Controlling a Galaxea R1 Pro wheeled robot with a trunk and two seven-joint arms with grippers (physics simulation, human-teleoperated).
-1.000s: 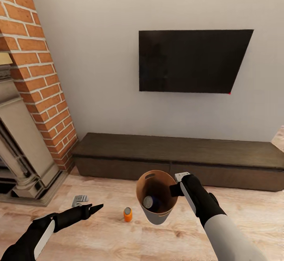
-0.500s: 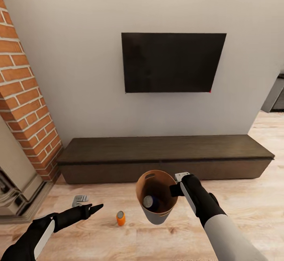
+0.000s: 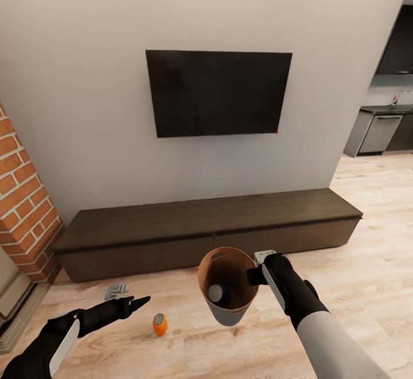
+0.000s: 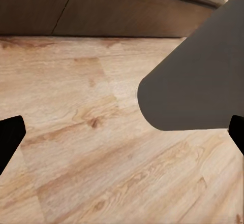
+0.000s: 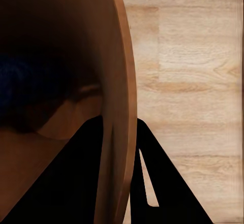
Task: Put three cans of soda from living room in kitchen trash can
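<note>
My right gripper (image 3: pixel 256 266) clamps the tash can (image 3: pixel 228 310) rim; a blue soda can (image 3: pixel 217 293) lies inside. An orange soda can (image 3: pixel 159 324) stands on the living room floor (image 3: pixel 367 276). My left gripper (image 3: pixel 137 302): jaws apart, empty.

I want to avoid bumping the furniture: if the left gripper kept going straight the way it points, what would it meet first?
Probably the plank floor, short of the cabinet. The left gripper points forward and down; depth is hard to judge.

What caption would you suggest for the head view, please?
Right gripper holds the trash can, dark blue soda can inside; orange can on the floor.
</note>
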